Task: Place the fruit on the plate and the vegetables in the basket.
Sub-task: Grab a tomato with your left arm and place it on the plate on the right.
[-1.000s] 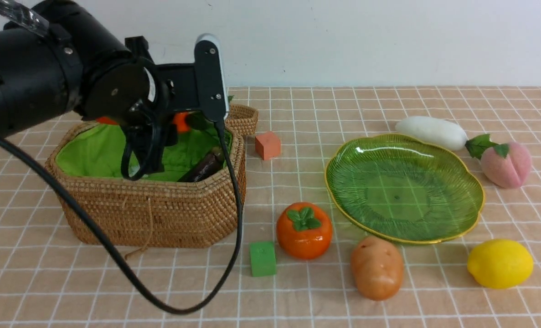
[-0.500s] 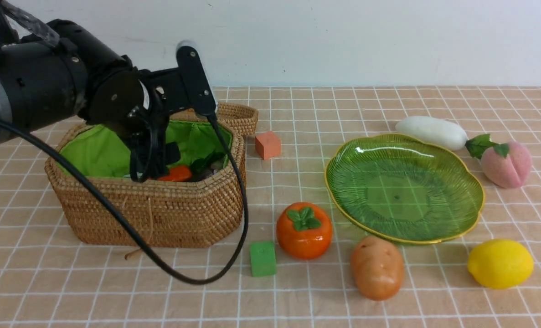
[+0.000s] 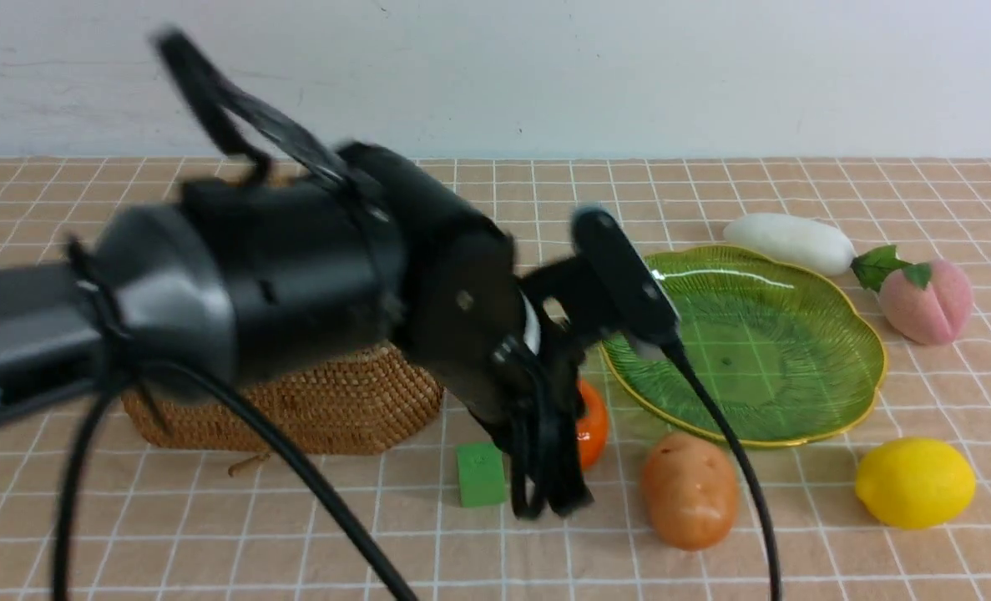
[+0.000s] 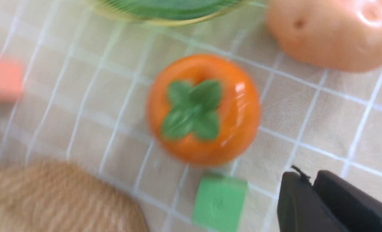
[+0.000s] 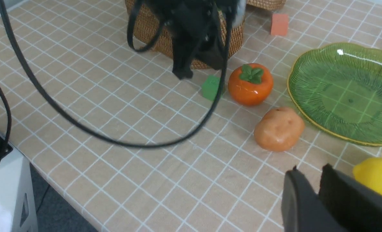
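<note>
Bright, soft, even light leaves only faint shadows beneath the potato (image 3: 690, 491) and lemon (image 3: 915, 482). White glare streaks the plate (image 3: 762, 334) and dots the persimmon (image 4: 203, 109). Motion blur smears the left arm (image 3: 295, 284) in the front view; the whole left wrist view is soft.

Glossy orange persimmon (image 4: 203, 109), green leaf cap up, stands near brown-orange oval potato (image 3: 690, 490), both by front rim of ribbed green glass plate (image 3: 762, 334), gold-edged. Yellow lemon (image 3: 915, 482) front-right of plate. White radish (image 3: 791, 242) and fuzzy pink peach (image 3: 927, 302) lie behind it. Brown wicker basket (image 3: 320, 401) at left, mostly hidden.
</note>
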